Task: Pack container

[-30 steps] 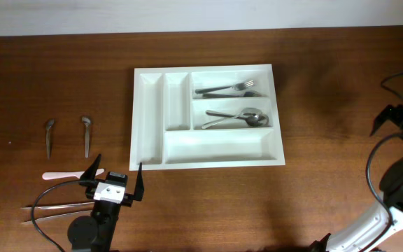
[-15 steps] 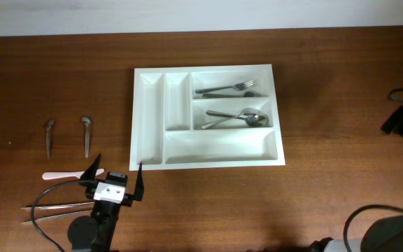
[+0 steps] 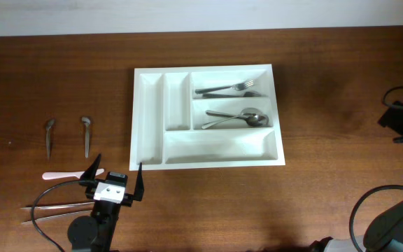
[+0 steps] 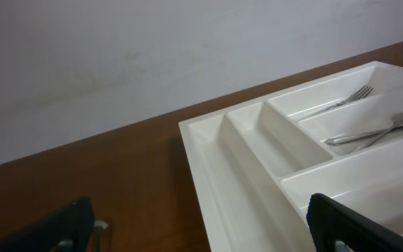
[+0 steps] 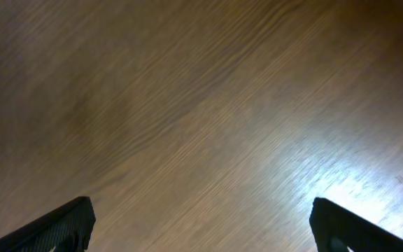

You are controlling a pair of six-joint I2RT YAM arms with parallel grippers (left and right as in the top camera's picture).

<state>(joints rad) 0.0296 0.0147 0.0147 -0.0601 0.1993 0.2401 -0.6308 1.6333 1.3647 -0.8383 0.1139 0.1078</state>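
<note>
The white cutlery tray (image 3: 149,112) lies at the table's middle; it also shows in the left wrist view (image 4: 257,140). Its top right compartment holds forks (image 3: 224,89), the one below holds spoons (image 3: 238,119). The long bottom compartment and the two narrow upright ones look empty. My left gripper (image 3: 115,183) is open and empty, just off the tray's front left corner; its fingertips frame the left wrist view (image 4: 201,227). My right gripper (image 3: 401,120) is at the far right edge, open and empty over bare wood (image 5: 201,224).
Two small metal spoons (image 3: 50,134) (image 3: 86,133) lie at the left. A pink-handled utensil (image 3: 65,175) and long metal utensils (image 3: 58,208) lie beside the left arm. Black cables run at the right edge.
The right arm has swung at the far right edge, its gripper now nearer the edge. The left arm and cutlery have not moved.
</note>
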